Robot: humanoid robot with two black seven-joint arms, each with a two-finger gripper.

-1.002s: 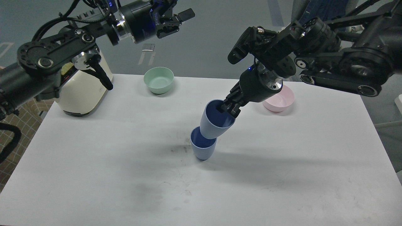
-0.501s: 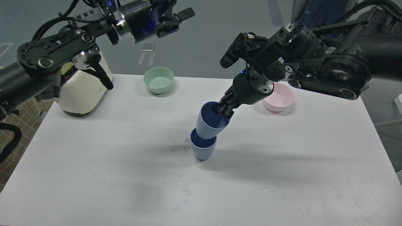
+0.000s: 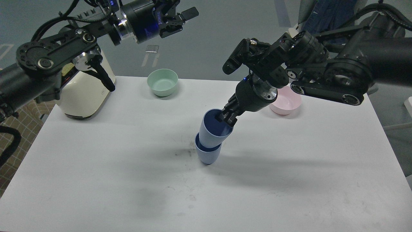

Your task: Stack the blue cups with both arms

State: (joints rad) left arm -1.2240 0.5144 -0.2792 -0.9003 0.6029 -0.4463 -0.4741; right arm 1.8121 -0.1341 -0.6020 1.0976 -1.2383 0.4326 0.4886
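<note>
Starting at the left, a cream appliance sits on the white table, and above it the left gripper hangs in the air with its fingers spread, holding nothing. A green bowl stands behind. Near the table's middle, the lower cup stands upright with the upper cup tilted and partly inside it. The right gripper pinches that upper cup's rim. A pink bowl sits beyond.
</note>
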